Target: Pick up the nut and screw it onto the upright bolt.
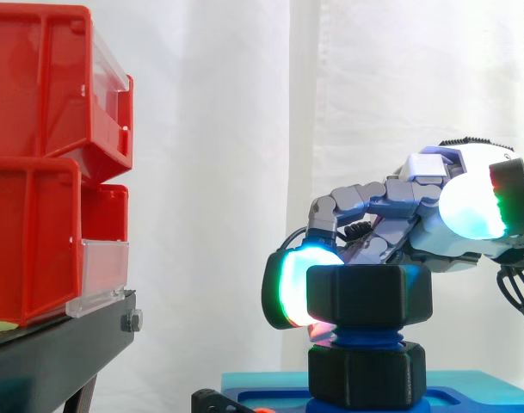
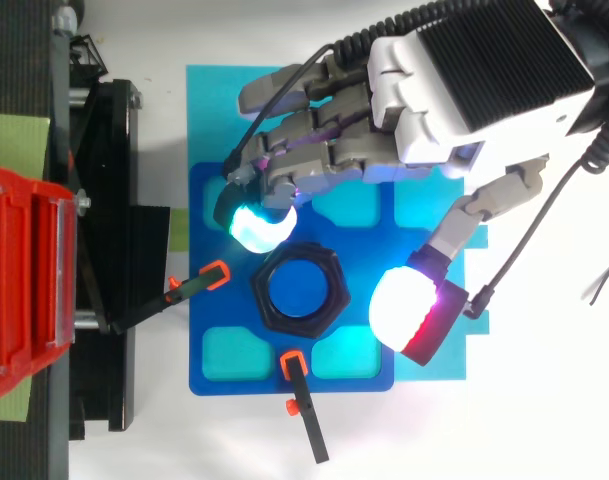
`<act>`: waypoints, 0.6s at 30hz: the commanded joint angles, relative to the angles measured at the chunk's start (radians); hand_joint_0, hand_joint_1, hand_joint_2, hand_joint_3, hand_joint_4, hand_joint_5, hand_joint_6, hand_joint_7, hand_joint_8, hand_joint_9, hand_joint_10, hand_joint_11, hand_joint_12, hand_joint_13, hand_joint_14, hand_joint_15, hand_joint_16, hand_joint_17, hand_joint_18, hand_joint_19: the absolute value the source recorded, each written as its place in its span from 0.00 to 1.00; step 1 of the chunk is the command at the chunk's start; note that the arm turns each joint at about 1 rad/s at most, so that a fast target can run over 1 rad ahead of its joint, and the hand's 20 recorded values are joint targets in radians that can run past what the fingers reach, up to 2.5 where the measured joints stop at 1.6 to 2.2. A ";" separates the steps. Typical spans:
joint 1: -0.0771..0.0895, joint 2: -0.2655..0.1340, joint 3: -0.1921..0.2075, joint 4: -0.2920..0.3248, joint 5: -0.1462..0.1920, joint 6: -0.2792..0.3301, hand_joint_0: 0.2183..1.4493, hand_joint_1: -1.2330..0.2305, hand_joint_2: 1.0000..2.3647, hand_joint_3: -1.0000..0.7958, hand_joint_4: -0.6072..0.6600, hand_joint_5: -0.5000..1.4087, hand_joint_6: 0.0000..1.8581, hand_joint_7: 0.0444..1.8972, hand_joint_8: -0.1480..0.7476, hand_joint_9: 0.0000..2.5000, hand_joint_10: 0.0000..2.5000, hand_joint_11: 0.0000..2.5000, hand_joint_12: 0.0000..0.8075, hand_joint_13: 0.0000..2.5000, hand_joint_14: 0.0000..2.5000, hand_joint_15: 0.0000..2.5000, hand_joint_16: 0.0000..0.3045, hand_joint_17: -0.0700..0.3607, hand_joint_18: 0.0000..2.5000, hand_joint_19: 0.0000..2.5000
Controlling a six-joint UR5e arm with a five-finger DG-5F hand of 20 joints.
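A large black hexagonal nut (image 2: pixel 300 291) (image 1: pixel 369 297) sits level on top of the upright blue bolt (image 1: pixel 366 336), whose blue end shows through the nut's hole. Blue thread is bare between this nut and a second black hexagonal piece (image 1: pixel 367 374) lower on the bolt. My hand (image 2: pixel 424 110) reaches in from the upper right in the top view. One glowing fingertip (image 2: pixel 255 228) (image 1: pixel 298 288) rests against the nut's far-left side. The thumb's white-and-red pad (image 2: pixel 408 311) stands apart from the nut's right side. Nothing is clasped.
The bolt stands on a dark blue fixture plate (image 2: pixel 216 371) over a cyan board (image 2: pixel 206 100). Two black clamps with orange tips (image 2: pixel 215 272) (image 2: pixel 292 362) hold the plate. Red bins (image 1: pixel 38 163) on a black stand (image 1: pixel 64 344) rise at the left.
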 commanded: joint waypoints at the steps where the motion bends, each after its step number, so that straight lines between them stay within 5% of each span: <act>1: -0.004 0.000 0.000 -0.001 -0.001 0.000 0.23 0.63 0.00 0.28 0.66 0.24 0.27 0.72 0.48 0.30 0.00 0.00 0.41 0.23 0.00 0.00 0.12 0.36 0.14 0.05; 10: -0.021 0.000 0.000 -0.001 -0.004 0.000 0.23 0.62 0.00 0.28 0.63 0.27 0.27 0.83 0.49 0.34 0.00 0.00 0.40 0.25 0.00 0.00 0.12 0.35 0.16 0.06; 18: -0.039 0.000 0.025 -0.004 -0.029 0.000 0.23 0.62 0.00 0.28 0.55 0.29 0.28 0.80 0.43 0.42 0.00 0.00 0.36 0.29 0.00 0.00 0.10 0.33 0.20 0.05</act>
